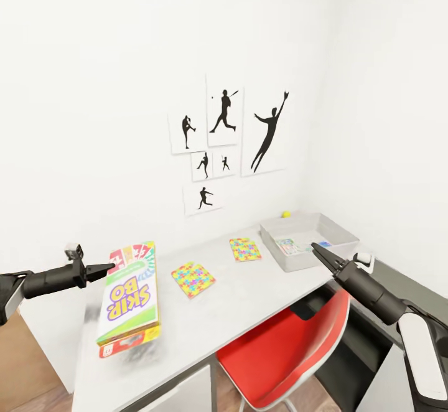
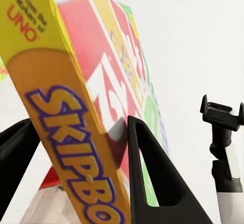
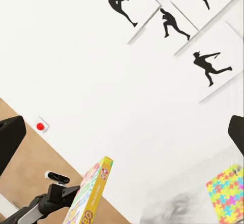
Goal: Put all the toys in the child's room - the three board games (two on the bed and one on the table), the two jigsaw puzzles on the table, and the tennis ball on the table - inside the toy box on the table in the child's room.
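SKIP BO game (image 1: 129, 294) gripped by left jaws (image 1: 109, 268).

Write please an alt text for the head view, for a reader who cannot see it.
The left claw holds the SKIP BO board game by its edge above the pale table. Two jigsaw puzzles lie on the table beside the grey toy box, with a tennis ball behind it. The right claw hovers near the box.

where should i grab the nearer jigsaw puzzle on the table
The nearer jigsaw puzzle lies flat on the table, thin and lying cornerwise to the front edge. Probably come from above, jaws straddling two opposite edges, since nothing sticks up to pinch. The right gripper looks free.
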`<state>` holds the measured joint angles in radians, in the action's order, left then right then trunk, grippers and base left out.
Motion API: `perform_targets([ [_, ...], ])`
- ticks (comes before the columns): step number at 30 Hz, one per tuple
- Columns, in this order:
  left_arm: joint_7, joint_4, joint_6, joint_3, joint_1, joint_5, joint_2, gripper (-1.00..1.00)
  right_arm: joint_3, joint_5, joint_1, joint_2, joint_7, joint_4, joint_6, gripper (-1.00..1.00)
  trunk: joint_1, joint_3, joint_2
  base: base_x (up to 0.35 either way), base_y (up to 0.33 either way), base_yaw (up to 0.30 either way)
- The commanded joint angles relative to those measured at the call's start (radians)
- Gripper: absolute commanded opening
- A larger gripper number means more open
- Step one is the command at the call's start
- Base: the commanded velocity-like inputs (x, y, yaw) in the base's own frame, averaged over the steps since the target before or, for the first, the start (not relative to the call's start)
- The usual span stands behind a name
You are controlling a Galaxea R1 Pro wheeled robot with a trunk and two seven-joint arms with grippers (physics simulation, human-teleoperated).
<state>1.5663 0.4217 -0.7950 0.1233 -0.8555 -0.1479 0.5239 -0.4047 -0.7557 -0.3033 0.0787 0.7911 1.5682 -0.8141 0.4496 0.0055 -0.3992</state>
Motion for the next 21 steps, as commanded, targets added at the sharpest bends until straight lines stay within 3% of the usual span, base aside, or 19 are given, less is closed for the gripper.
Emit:
perform_targets([
  [1,0.004,0.0,-0.01,0.002,-0.001,0.0,-0.001,-1.0,-0.001,-0.002,0.0,0.0,0.002,-0.001,-0.005,1.0,0.0,0.0,-0.001,0.0,-0.3,0.0],
  [14,0.004,0.0,-0.01,0.004,-0.001,0.001,-0.01,-1.0,0.0,0.001,0.0,-0.002,-0.002,0.0,0.003,1.0,0.0,0.0,-0.001,0.0,-0.306,0.0],
  [21,0.004,-0.001,-0.011,0.007,0.002,-0.002,-0.012,-1.0,0.001,0.001,0.0,-0.006,-0.004,-0.002,0.007,1.0,0.0,0.0,-0.001,0.105,-0.231,0.0],
])
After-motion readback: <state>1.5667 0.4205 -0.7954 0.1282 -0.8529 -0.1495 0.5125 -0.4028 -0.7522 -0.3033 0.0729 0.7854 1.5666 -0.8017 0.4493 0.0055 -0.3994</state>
